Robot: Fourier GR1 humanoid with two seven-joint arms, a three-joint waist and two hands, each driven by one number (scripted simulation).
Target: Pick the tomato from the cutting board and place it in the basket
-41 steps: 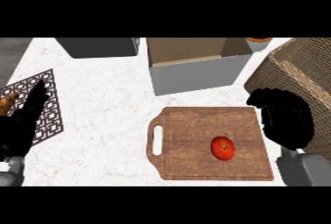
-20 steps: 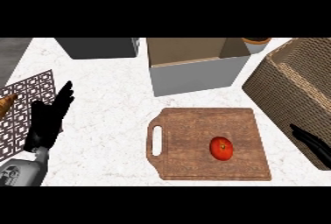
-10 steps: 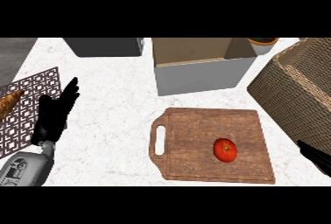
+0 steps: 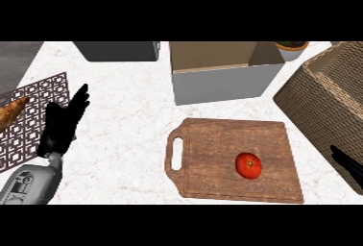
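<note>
**Tomato on Cutting Board, Both Hands Clear of It**

The tomato (image 4: 248, 165) lies on the wooden cutting board (image 4: 212, 144), right of the board's centre and upright, with nothing touching it. The board rests flat on the white counter (image 4: 127, 96), its handle slot facing the left hand.

The left hand (image 4: 62, 126) shows at the left side of the view, well apart from the board. Its fingers are straight and point away from the robot; it holds nothing. It lies beside a patterned trivet (image 4: 28, 120), overlapping the trivet's right edge. A croissant (image 4: 12, 111) rests on the trivet, to the left of this hand.

The right hand (image 4: 349, 163) appears only as dark fingers at the right edge, just right of the board. Whether it is open or closed cannot be told. The wicker basket (image 4: 326, 103) stands directly ahead of this hand, beyond the board's far right corner.

A grey open box (image 4: 220, 81) stands beyond the board. A dark container (image 4: 117, 50) and a small pot (image 4: 291, 48) sit at the far edge.
</note>
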